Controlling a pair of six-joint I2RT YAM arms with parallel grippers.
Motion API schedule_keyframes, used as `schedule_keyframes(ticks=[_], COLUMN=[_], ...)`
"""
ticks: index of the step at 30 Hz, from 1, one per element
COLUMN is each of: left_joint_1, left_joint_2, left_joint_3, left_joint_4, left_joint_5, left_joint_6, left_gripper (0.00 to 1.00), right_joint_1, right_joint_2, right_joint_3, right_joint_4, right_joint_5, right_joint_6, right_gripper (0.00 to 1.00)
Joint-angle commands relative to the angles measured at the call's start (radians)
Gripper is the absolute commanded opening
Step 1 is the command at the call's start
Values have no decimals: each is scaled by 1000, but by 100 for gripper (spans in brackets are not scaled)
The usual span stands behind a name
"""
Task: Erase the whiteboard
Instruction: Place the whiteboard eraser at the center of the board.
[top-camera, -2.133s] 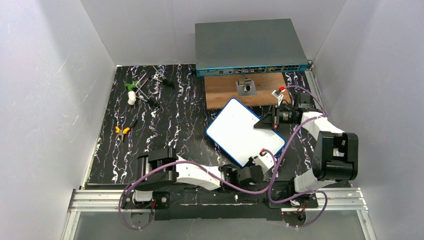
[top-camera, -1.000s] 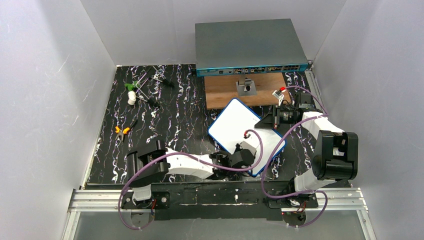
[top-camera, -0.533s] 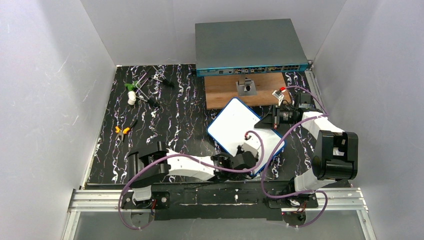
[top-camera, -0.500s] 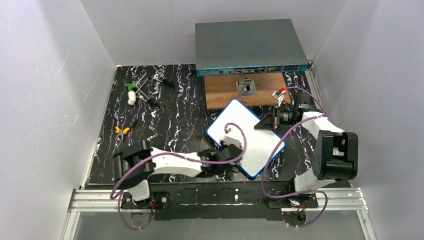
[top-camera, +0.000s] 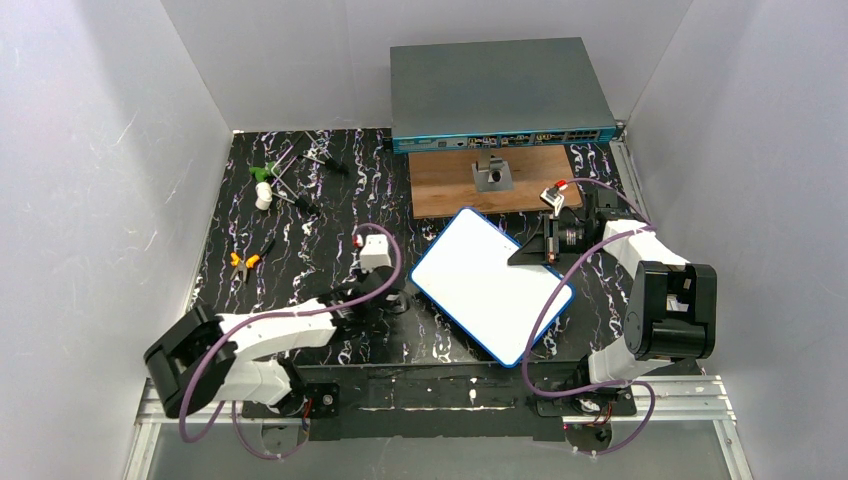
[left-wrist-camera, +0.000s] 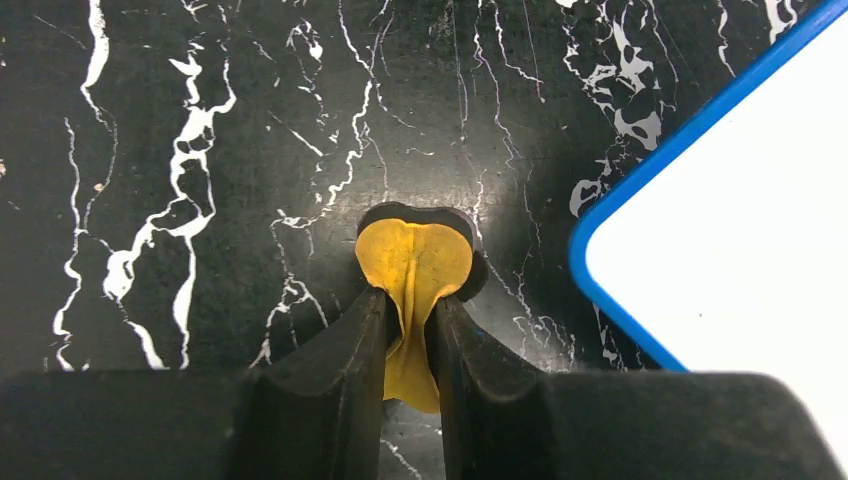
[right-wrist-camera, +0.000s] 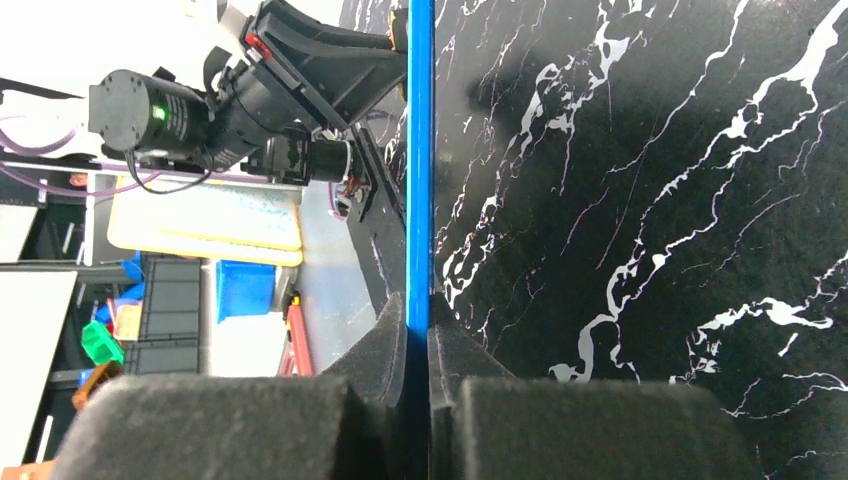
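Whiteboard clean, eraser lifted off to the side.
You see the whiteboard (top-camera: 490, 283) held white and unmarked right of centre above the table (top-camera: 300, 230), its blue rim pinched by the right fingers (right-wrist-camera: 385, 350). The left fingers (left-wrist-camera: 345, 360) clamp a yellow eraser pad (left-wrist-camera: 413, 262) just beside its corner. Only letting go seems left.

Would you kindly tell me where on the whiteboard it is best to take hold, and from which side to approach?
Take the whiteboard by its thin blue rim on the far right edge, approaching edge-on from the right. It is flat and wide with no handle, so only the edge fits between jaws. The right tool is shut on it there.
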Motion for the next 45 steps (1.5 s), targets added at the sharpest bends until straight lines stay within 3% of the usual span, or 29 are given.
schedule_keyframes(ticks=[1, 6, 7, 8, 10, 14, 20, 24, 31, 36, 45], left_joint_1=[43, 43, 42, 43, 44, 45, 72, 100, 223, 314, 319], left_joint_2=[-120, -135, -131, -128, -121, -111, -160, -234, -291, -208, -10], left_joint_3=[-55, -113, -122, -130, -137, -91, -13, 22, 47, 31, 195], left_joint_4=[-53, -52, -36, -11, 56, 59, -38, -124, -106, 192, 243], left_joint_5=[153, 355, 384, 412, 479, 506, 495, 523, 828, 1224, 1364], left_joint_6=[51, 7, 4, 6, 17, 40, 91, 136, 266, 245, 344], left_gripper=[0, 1, 5, 15, 46, 75, 91, 98, 98, 98, 98], right_joint_1=[3, 3, 3, 3, 3, 3, 3, 3, 12, 22, 59], right_joint_2=[-55, -91, -98, -103, -110, -111, -121, -129, -126, -125, -118], right_joint_3=[77, 100, 101, 101, 99, 108, 110, 117, 143, 164, 199], right_joint_4=[-142, -214, -218, -224, -228, -247, -262, -281, -389, -496, -662], right_joint_5=[-43, 44, 54, 64, 73, 87, 109, 112, 69, 27, -28], right_joint_6=[-107, -196, -207, -216, -229, -252, -275, -302, -425, -557, -757], right_gripper=[1, 1, 1, 1, 1, 1, 1, 1, 1, 1, 1])
